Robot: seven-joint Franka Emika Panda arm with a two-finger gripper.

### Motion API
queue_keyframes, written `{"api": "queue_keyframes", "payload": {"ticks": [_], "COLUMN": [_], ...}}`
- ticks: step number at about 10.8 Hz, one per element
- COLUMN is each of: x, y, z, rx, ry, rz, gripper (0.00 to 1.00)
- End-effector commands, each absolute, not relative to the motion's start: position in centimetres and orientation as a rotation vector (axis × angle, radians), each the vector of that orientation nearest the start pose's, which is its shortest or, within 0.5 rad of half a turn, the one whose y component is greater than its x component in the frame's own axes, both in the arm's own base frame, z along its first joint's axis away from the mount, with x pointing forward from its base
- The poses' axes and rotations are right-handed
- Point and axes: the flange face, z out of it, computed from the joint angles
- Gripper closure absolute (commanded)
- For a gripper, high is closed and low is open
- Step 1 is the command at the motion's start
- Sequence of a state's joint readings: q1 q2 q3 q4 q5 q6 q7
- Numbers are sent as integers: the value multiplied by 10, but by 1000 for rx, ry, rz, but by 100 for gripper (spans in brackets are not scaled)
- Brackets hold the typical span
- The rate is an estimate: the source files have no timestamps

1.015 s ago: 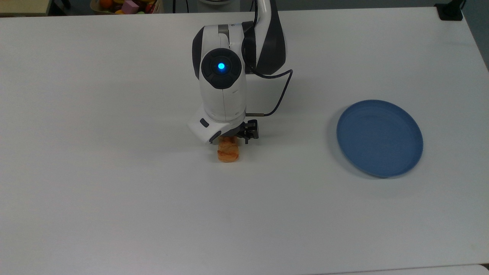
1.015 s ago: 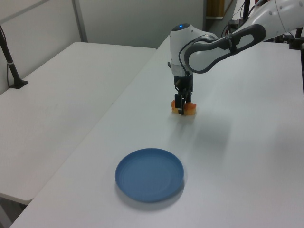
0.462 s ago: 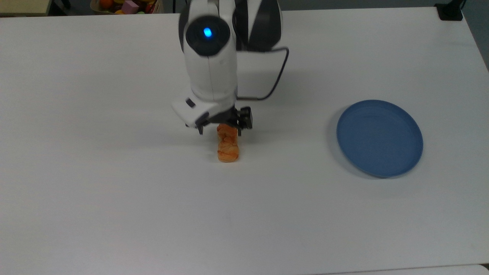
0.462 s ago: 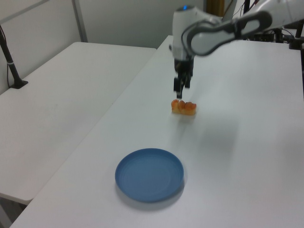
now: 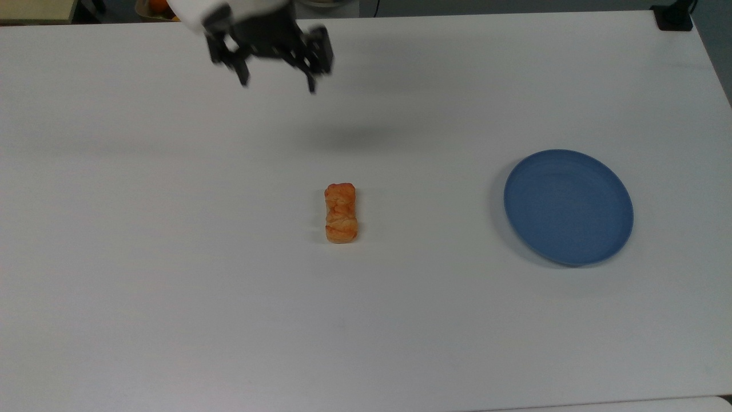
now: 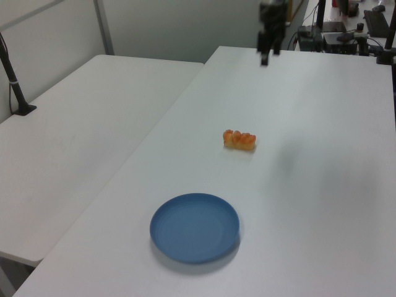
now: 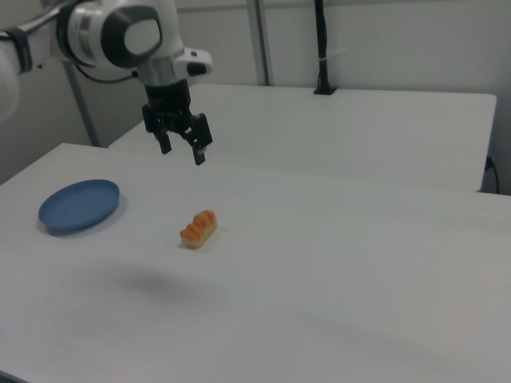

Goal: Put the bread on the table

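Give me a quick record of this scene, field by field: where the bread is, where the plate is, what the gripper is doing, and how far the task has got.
bread: lying flat on the table, near its middle, nothing touching it
plate: blue plate with nothing on it, to the top view's right of the bread, well apart from it
gripper: open, holding nothing, raised above the table, up and to the top view's left of the bread
task status: bread is on the table, released; looks done
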State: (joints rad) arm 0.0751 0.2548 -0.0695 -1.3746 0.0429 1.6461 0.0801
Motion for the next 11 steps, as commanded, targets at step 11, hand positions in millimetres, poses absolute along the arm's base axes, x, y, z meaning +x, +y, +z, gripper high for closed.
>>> {"api": "queue_keyframes", "payload": {"ticks": [11], "x": [536], "y": [-87], "z": [600], "rx": [-3097], "ry": [204], "rz": [66], "gripper": [0]}}
